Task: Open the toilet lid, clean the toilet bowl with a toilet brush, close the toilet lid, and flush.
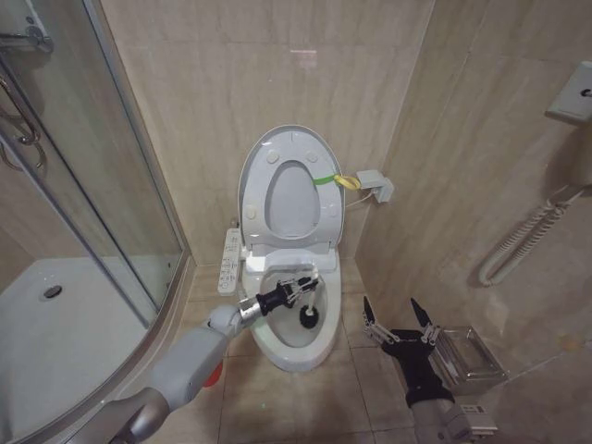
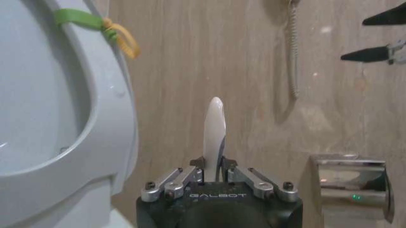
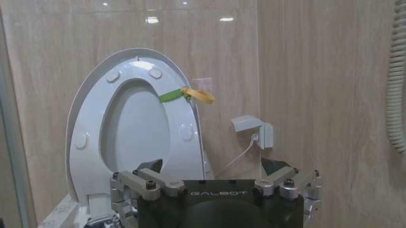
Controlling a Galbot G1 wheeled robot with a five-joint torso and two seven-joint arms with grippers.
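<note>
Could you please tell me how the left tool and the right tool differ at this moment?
The left tool is shut on the slim white toilet brush, over the white ceramic toilet bowl; the right tool is open and holds nothing, beside the bowl. Both are black with metal fingers.

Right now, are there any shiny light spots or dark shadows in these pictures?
Right wrist view: ceiling lights glare as bright spots on the wall tiles and the toilet lid. Left wrist view: the hanging cord casts a soft shadow on the wall. Head view: a faint sheen high on the tiles.

Grey arm shells; black tool (image 1: pixel 400 320) bodies, silver screwed linkages, white GALBOT lettering.
</note>
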